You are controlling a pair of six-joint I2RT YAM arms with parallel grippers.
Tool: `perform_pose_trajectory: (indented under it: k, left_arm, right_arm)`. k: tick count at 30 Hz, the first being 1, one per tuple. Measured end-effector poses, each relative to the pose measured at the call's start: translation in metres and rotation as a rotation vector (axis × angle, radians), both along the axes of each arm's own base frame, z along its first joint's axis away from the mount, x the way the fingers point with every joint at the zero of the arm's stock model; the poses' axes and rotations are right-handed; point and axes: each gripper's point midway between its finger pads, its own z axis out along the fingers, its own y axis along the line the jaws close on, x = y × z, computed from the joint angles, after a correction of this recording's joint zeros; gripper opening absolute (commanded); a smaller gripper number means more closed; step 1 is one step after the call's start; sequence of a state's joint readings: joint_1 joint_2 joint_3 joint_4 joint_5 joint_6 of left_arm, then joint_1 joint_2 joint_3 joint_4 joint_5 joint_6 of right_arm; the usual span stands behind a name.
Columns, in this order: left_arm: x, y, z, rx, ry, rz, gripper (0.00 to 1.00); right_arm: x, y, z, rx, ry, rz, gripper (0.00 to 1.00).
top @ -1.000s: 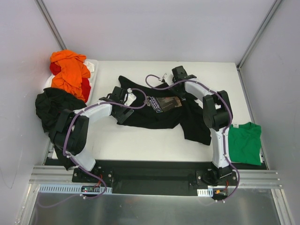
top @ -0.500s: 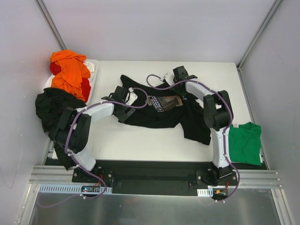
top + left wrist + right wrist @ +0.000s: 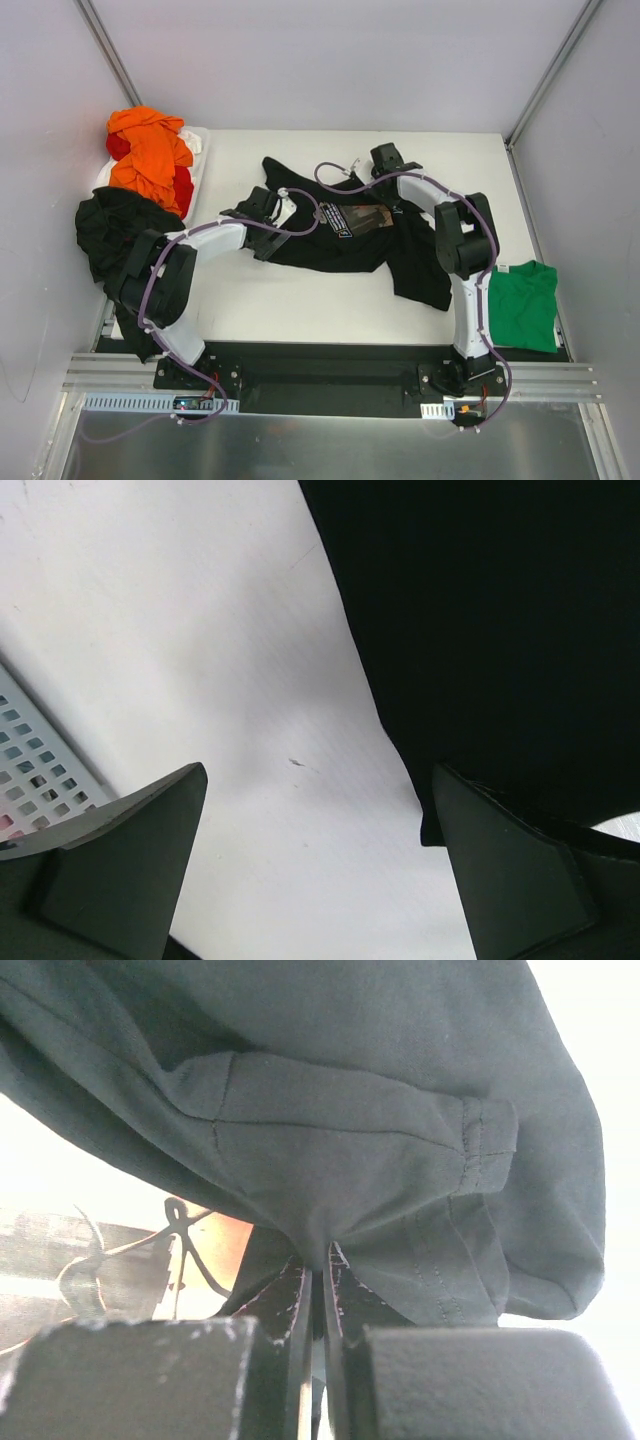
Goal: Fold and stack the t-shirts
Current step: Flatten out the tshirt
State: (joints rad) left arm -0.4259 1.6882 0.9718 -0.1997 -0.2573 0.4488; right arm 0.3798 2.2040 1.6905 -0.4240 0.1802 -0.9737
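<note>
A black t-shirt with a rectangular chest print (image 3: 345,240) lies crumpled in the middle of the table. My left gripper (image 3: 268,206) is at its left edge. In the left wrist view the gripper (image 3: 318,775) is open over bare table, with the black cloth (image 3: 500,630) beside its right finger (image 3: 510,880). My right gripper (image 3: 386,160) is at the shirt's far edge. In the right wrist view it (image 3: 318,1260) is shut on a fold of the black cloth (image 3: 380,1090). A folded green t-shirt (image 3: 522,305) lies at the right.
A pile of orange and red t-shirts (image 3: 150,155) sits on a white basket (image 3: 200,140) at the far left. Another black t-shirt (image 3: 115,225) hangs over the table's left edge. The basket's grid (image 3: 30,770) shows low left in the left wrist view.
The left gripper has shifted a little to the right along the shirt's left edge. The shirt's far-left sleeve has shifted slightly right. The right gripper has closed on the cloth.
</note>
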Motion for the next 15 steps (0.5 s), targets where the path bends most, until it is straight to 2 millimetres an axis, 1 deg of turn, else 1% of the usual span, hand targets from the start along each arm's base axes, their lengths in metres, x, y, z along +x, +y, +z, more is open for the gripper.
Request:
perform_pose_trajectory:
  k: [5, 9, 15]
  left_arm:
    - [-0.005, 0.004, 0.001, 0.032, -0.034, 0.002, 0.98]
    - [-0.010, 0.010, 0.001, 0.047, -0.050, 0.012, 0.98]
    - [-0.015, 0.017, 0.002, 0.069, -0.056, 0.025, 0.98]
  right_arm:
    - [0.007, -0.013, 0.005, -0.030, -0.018, -0.012, 0.01]
    - [0.015, -0.024, 0.014, -0.048, -0.042, -0.027, 0.01]
    - [0.024, -0.031, 0.025, -0.070, -0.073, -0.032, 0.01]
